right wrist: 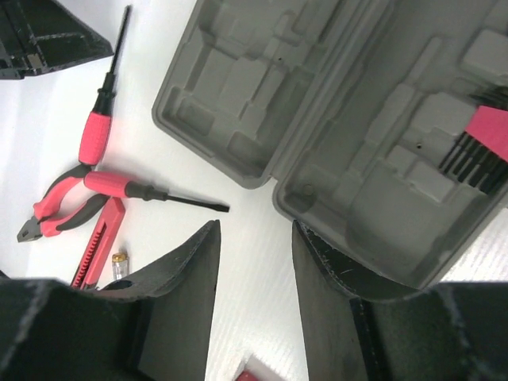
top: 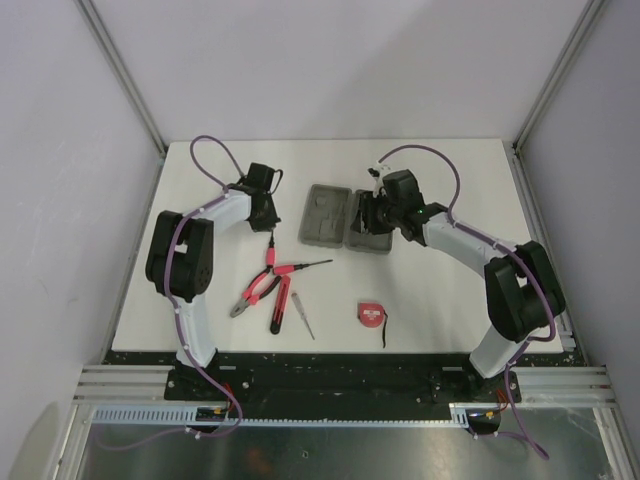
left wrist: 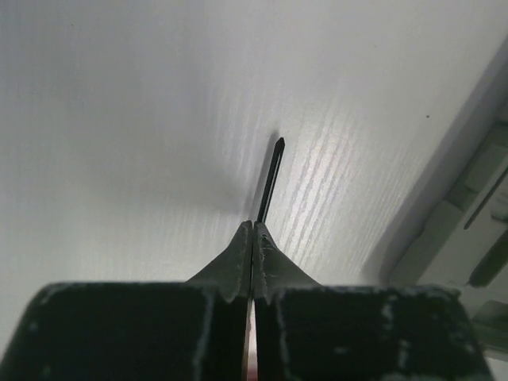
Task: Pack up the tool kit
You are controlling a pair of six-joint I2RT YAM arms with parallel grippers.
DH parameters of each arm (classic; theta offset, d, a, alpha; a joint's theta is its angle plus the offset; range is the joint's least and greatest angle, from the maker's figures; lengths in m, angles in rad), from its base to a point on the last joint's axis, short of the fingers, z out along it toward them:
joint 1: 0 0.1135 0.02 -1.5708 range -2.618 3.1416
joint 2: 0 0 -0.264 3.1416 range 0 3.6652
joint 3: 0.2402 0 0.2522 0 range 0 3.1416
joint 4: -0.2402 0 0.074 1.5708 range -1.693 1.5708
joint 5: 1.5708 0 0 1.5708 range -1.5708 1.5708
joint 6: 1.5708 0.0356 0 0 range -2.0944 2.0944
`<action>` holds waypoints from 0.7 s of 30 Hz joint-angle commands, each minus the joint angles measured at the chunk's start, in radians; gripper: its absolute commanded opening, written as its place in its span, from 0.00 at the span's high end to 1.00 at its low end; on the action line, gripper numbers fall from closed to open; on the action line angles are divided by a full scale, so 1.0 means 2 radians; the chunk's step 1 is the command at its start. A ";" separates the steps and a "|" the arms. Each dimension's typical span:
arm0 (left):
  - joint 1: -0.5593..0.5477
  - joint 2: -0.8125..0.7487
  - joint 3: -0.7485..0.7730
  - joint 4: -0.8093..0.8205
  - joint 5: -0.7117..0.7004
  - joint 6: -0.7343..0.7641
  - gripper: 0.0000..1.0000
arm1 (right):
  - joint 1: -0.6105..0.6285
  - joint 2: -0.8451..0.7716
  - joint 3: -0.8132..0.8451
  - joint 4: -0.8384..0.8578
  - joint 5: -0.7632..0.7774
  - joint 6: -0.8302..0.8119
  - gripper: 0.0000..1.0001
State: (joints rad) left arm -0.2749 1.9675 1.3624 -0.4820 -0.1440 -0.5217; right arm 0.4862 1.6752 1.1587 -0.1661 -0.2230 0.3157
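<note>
The grey tool case (top: 326, 214) lies open at mid-table, and both moulded halves show in the right wrist view (right wrist: 238, 87). A red holder of black hex keys (right wrist: 486, 136) sits in its right half. My left gripper (top: 268, 226) is shut and empty just above a red-handled screwdriver (top: 271, 254). The black shaft (left wrist: 271, 175) sticks out past the fingertips, on the table. My right gripper (right wrist: 255, 230) is open and empty over the case's near edge (top: 368, 218). Red-and-black pliers (top: 254, 291), a second screwdriver (top: 300, 267) and the tape measure (top: 371, 313) lie loose on the table.
A red utility knife (top: 280, 305) and a small clear tester screwdriver (top: 304, 318) lie beside the pliers. White walls and metal frame posts ring the white table (top: 450, 300). The arm bases stand at the near edge.
</note>
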 commanded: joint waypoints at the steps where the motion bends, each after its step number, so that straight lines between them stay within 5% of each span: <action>1: -0.002 -0.039 0.018 0.001 0.028 0.005 1.00 | 0.013 -0.003 0.003 0.023 0.004 -0.003 0.53; 8: -0.003 -0.055 0.015 0.000 0.037 -0.005 1.00 | 0.038 0.011 0.017 0.026 0.003 0.003 0.42; 13: -0.007 -0.089 -0.030 -0.003 0.033 0.026 0.38 | 0.053 0.020 0.021 0.017 0.018 0.013 0.38; 17: -0.021 -0.120 -0.074 -0.011 0.008 0.057 0.25 | 0.054 0.024 0.021 0.004 0.026 0.017 0.39; 21: -0.025 -0.125 -0.105 -0.015 0.014 0.060 0.27 | 0.054 0.022 0.021 -0.008 0.038 0.019 0.39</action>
State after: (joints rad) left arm -0.3107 1.7557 1.1954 -0.4946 -0.1020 -0.4488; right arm 0.5961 1.7168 1.1618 -0.1661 -0.1905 0.3424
